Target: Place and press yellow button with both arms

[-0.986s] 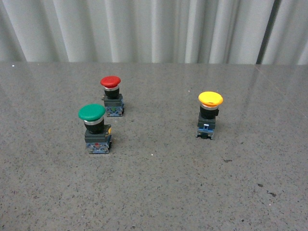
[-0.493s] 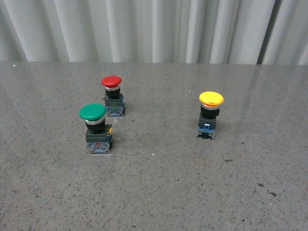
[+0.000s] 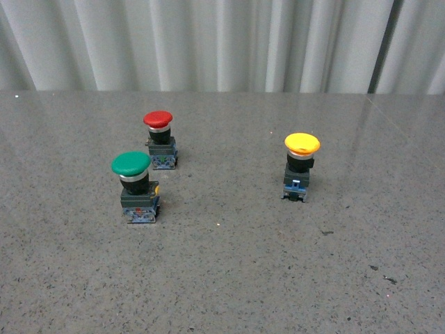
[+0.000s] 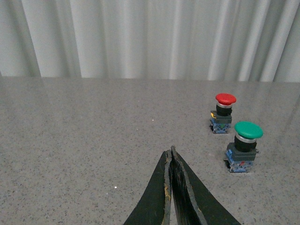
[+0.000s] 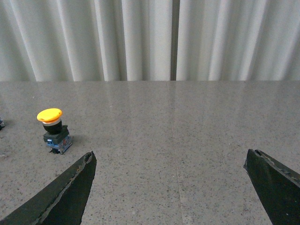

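Observation:
The yellow button (image 3: 301, 165) stands upright on the grey table, right of centre in the front view, with a yellow-orange cap, black body and blue-trimmed base. It also shows in the right wrist view (image 5: 52, 129), well off to one side of my right gripper (image 5: 171, 161), which is wide open and empty above the table. My left gripper (image 4: 170, 152) is shut with nothing between its fingers, over bare table, apart from the buttons. Neither arm shows in the front view.
A green-capped button (image 3: 135, 184) and a red-capped button (image 3: 160, 138) stand upright at the left, and both show in the left wrist view, green (image 4: 244, 144) and red (image 4: 223, 111). A pale pleated curtain (image 3: 222, 42) hangs behind the grey speckled table (image 3: 229, 278).
The front view shifts by a few pixels between frames. The buttons keep their places on the table.

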Controlling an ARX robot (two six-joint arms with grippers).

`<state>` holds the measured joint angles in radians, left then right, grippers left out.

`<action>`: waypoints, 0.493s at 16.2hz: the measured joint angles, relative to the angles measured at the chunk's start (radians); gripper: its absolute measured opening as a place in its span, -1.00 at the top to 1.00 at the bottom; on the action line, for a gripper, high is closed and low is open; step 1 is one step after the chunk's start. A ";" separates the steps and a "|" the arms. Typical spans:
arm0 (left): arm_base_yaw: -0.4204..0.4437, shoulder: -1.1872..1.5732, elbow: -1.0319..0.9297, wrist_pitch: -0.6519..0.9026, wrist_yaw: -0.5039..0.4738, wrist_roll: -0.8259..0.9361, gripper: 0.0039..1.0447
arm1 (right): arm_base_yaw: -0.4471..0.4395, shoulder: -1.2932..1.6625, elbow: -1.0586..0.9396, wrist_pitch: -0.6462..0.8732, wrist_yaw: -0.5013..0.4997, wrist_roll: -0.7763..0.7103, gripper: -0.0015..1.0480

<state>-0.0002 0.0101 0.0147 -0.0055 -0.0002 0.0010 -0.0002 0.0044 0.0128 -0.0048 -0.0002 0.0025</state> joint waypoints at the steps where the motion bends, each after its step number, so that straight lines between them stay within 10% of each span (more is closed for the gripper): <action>1: 0.000 0.000 0.000 0.000 0.000 -0.001 0.83 | 0.000 0.000 0.000 0.000 0.000 0.000 -0.87; 6: 0.000 0.000 0.000 0.000 0.000 -0.001 -0.21 | 0.000 0.000 0.000 0.000 0.000 0.000 -0.87; 8: 0.000 0.000 0.000 0.000 0.000 0.000 -0.91 | 0.000 0.000 0.000 0.000 0.000 0.000 -0.87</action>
<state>-0.0002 0.0101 0.0147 -0.0051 -0.0002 0.0010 -0.0002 0.0044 0.0128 -0.0048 -0.0006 0.0025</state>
